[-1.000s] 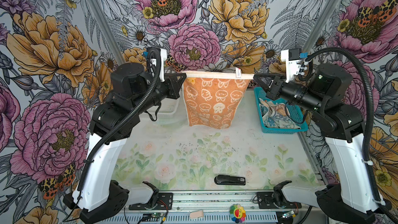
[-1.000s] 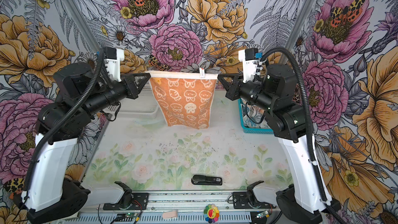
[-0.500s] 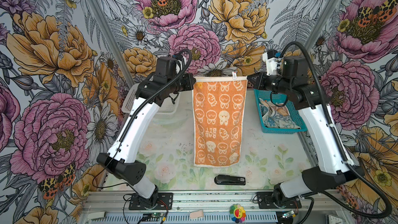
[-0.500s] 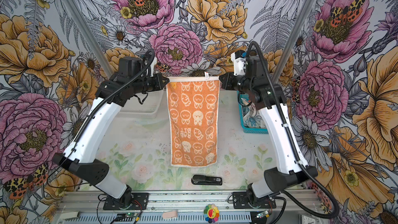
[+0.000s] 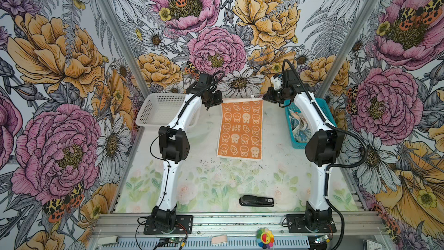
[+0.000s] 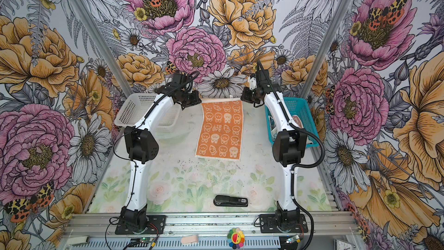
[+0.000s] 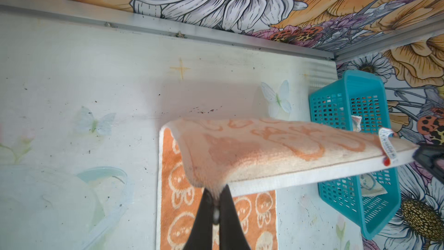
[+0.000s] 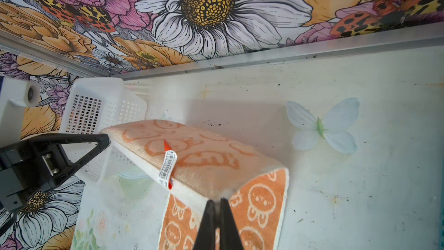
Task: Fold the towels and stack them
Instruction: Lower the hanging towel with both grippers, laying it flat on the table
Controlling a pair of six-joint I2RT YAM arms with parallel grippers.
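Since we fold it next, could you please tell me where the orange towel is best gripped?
Grip the orange towel at its two far corners, from either side along the raised far hem; the rest lies flat on the table. Left gripper and right gripper are shut there.

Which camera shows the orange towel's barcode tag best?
Right wrist view: the tag is large, barcode visible. Left wrist view shows it smaller, curled; both top views show only a speck.

Floral tabletop [image 5: 216,183] — orange bunny towel [image 5: 240,131] mostly flat mid-back, white perforated basket [image 5: 146,111] back-left, teal basket [image 5: 325,111] back-right, black stapler [image 5: 256,200] near front.
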